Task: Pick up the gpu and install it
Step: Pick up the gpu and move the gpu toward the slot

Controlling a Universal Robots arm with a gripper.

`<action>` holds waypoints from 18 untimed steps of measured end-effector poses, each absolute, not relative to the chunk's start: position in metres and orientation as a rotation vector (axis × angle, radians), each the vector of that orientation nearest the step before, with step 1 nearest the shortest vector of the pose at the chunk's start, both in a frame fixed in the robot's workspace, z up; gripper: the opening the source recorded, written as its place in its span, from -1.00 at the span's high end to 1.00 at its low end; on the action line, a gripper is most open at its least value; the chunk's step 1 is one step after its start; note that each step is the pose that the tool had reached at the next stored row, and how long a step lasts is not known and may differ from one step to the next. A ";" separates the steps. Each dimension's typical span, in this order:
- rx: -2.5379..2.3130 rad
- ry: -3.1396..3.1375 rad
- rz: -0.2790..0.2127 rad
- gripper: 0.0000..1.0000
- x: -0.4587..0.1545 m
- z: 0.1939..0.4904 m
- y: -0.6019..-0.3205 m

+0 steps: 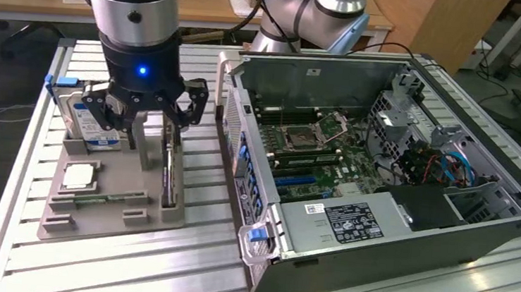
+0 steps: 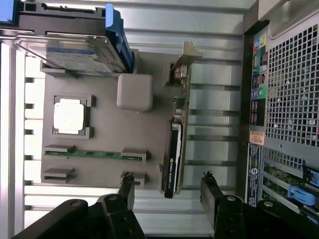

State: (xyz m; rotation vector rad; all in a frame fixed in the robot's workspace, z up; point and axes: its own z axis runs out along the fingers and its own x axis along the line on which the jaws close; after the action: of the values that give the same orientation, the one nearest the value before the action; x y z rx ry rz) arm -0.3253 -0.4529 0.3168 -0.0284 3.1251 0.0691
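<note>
The gpu (image 2: 174, 144) is a thin dark card standing on edge in a slot of the grey holder tray (image 2: 107, 134). In the exterior view the gpu (image 1: 169, 175) sits at the tray's side nearest the computer. My gripper (image 1: 153, 133) hangs just above the tray's far end, over the card. It is open and holds nothing. In the wrist view my gripper (image 2: 168, 188) has one finger on each side of the card's line, and its black fingertips (image 2: 127, 185) stand apart from the card.
The tray also carries a silver hard drive (image 1: 93, 123) with blue clips, a processor chip (image 1: 80, 175) and a green memory stick (image 2: 89, 154). An open computer case (image 1: 382, 164) with its motherboard (image 1: 313, 147) exposed lies at the exterior view's right, close to the tray.
</note>
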 end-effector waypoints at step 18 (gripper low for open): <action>0.028 3.124 0.068 -0.29 -0.317 0.284 -0.444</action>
State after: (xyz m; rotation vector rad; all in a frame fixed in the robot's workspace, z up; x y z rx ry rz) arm -0.3167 -0.4442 0.2845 0.0285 3.1244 0.0683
